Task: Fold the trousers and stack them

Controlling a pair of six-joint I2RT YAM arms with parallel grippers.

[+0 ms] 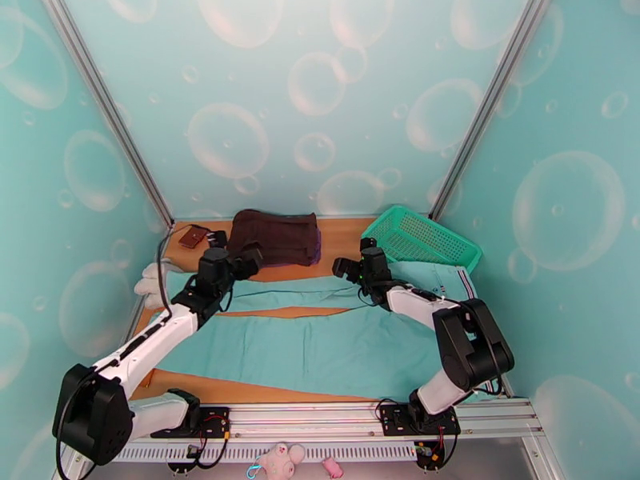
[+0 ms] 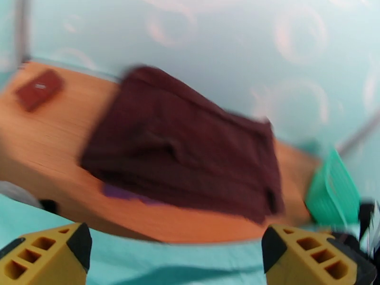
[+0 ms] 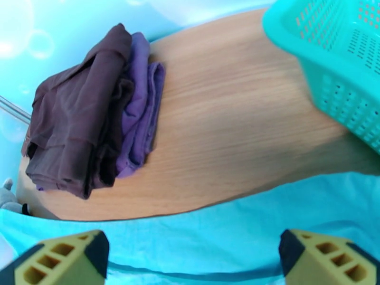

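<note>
From above, the trousers (image 1: pixel 320 346) lie flat, long axis left to right across the table (image 1: pixel 340 238), with the left gripper (image 1: pixel 242 264) and right gripper (image 1: pixel 346 267) both over their far edge, equally near. The left wrist view has its 2 jaws spread wide and empty above the trousers. The right wrist view has the same.

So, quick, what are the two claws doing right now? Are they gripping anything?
Left gripper: open, holding nothing, over the trousers.
Right gripper: open, holding nothing, also over the trousers.
</note>
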